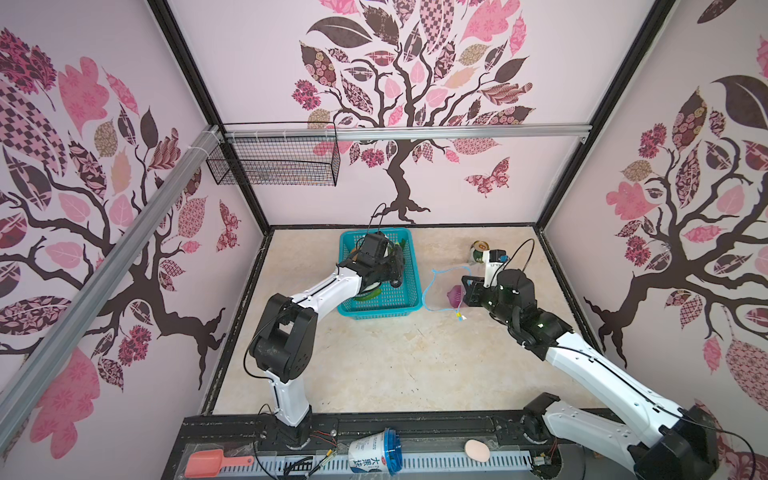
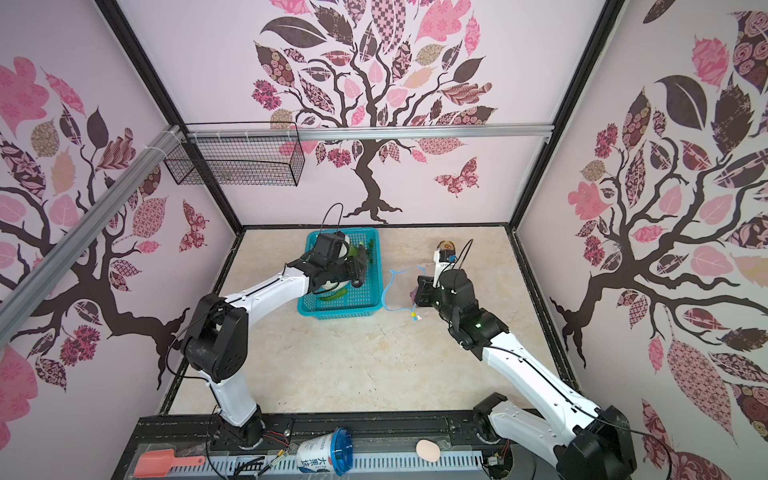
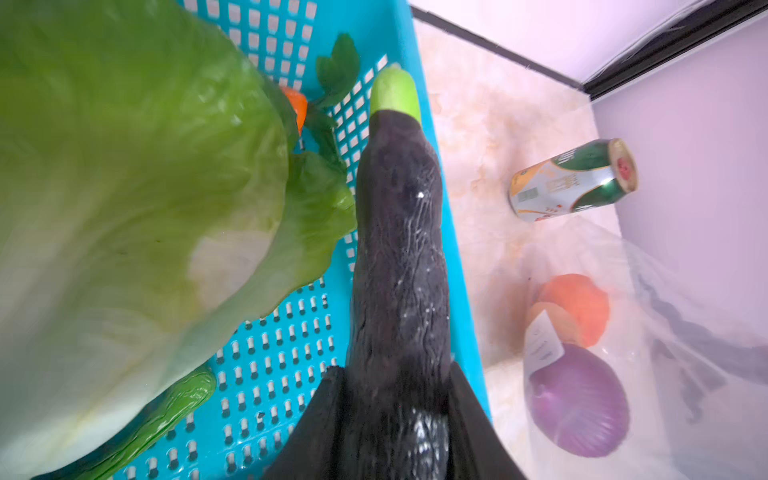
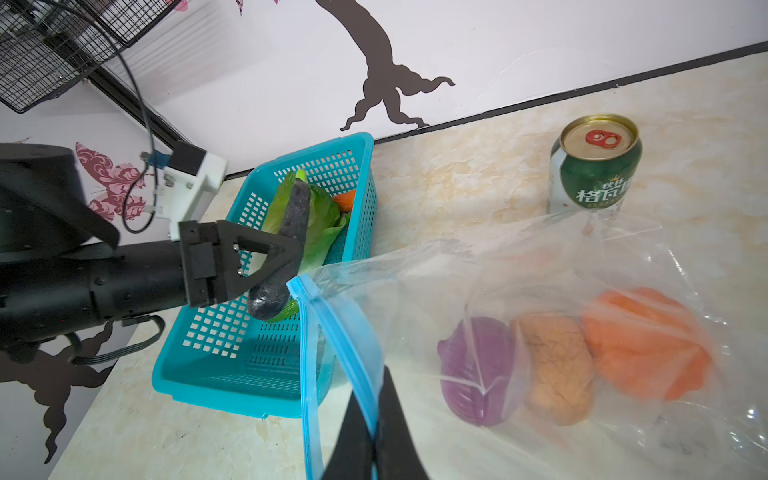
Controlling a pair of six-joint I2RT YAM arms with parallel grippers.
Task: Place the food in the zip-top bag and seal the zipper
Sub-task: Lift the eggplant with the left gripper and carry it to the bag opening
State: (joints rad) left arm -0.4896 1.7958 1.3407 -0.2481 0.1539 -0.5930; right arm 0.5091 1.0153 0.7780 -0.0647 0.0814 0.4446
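The left tool (image 4: 279, 261) grasps a dark piece (image 3: 399, 232) with a pale green tip. Its two fingers press on the thick end and hold the piece at a slant above the teal basket (image 4: 208, 386). Beneath it in the basket lie the cabbage (image 3: 124, 187), which fills much of the floor, a carrot (image 3: 297, 106) tucked behind the cabbage leaves, and a green pod (image 3: 183, 399) at the cabbage's edge. The right tool (image 4: 374, 409) is clamped on the light blue zipper (image 4: 345, 332), lifting that side of the bag (image 4: 540, 266) so that its mouth gapes toward the basket just beside it. Inside the bag, side by side, rest the purple onion (image 4: 478, 370), the potato (image 4: 555, 365) and the pumpkin (image 4: 644, 340). The yellow slider (image 1: 459, 316) sits at the zipper's end nearest the robot. A can (image 4: 594, 166) stands upright on the tabletop (image 1: 395, 365) behind the bag.
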